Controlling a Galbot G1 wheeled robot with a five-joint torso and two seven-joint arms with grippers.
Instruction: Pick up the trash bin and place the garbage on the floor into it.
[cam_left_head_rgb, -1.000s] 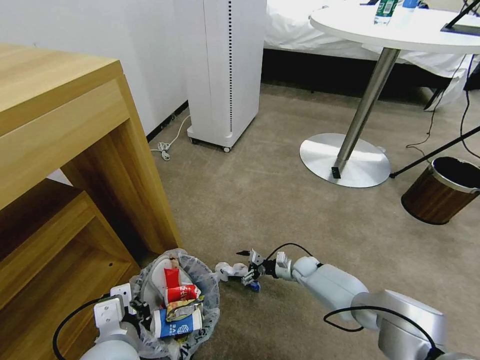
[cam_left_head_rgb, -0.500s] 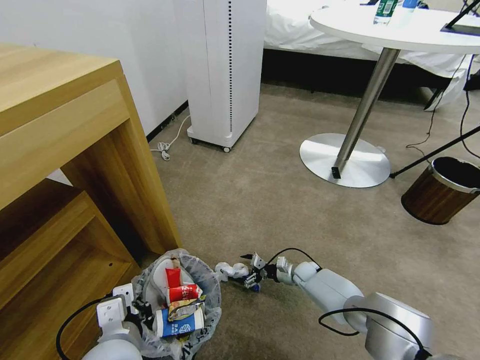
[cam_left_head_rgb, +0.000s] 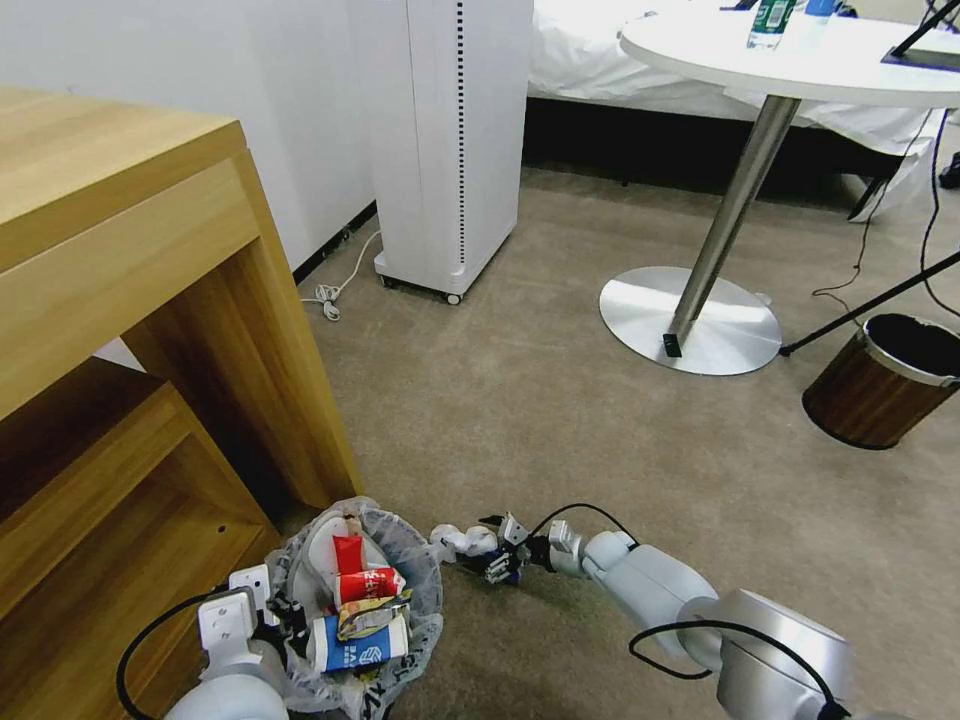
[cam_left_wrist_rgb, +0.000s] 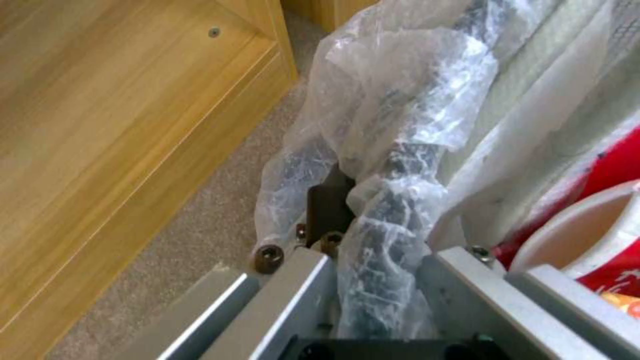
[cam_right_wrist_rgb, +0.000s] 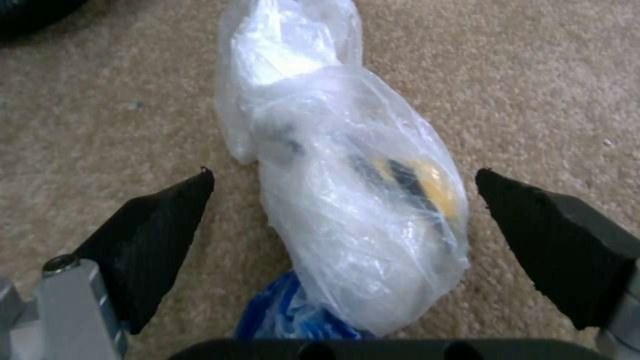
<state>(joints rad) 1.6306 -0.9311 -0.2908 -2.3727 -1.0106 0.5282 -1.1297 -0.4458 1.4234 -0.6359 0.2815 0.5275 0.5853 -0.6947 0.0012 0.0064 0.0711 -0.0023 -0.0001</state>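
Note:
The trash bin (cam_left_head_rgb: 425, 590), lined with a crinkly bag, stands on the beige floor (cam_left_head_rgb: 560, 420) at the near left. It holds a red-white carton (cam_left_head_rgb: 362, 584), a blue-white packet (cam_left_head_rgb: 355, 643) and a white slipper (cam_left_head_rgb: 318, 550). My left gripper (cam_left_head_rgb: 283, 622) is shut on the bin's bagged rim (cam_left_wrist_rgb: 393, 200). Just right of the bin lies a crumpled clear plastic bag (cam_left_head_rgb: 462, 541) with yellow and black inside (cam_right_wrist_rgb: 347, 200) and a blue scrap (cam_right_wrist_rgb: 287, 310) under it. My right gripper (cam_left_head_rgb: 497, 555) is open low over the carpet, its black fingertips (cam_right_wrist_rgb: 177, 210) on either side of that bag.
A wooden desk (cam_left_head_rgb: 150, 300) rises close on the left of the bin. A white tower unit (cam_left_head_rgb: 450, 140) and a cable (cam_left_head_rgb: 335, 290) stand behind. The round table's metal base (cam_left_head_rgb: 690, 320) and a brown wood-grain bin (cam_left_head_rgb: 880, 380) sit to the right. Open carpet lies between.
My right arm has dropped lower and brought the open gripper nearer the floor, so it now straddles the plastic bag. The bin and left gripper have shifted slightly right.

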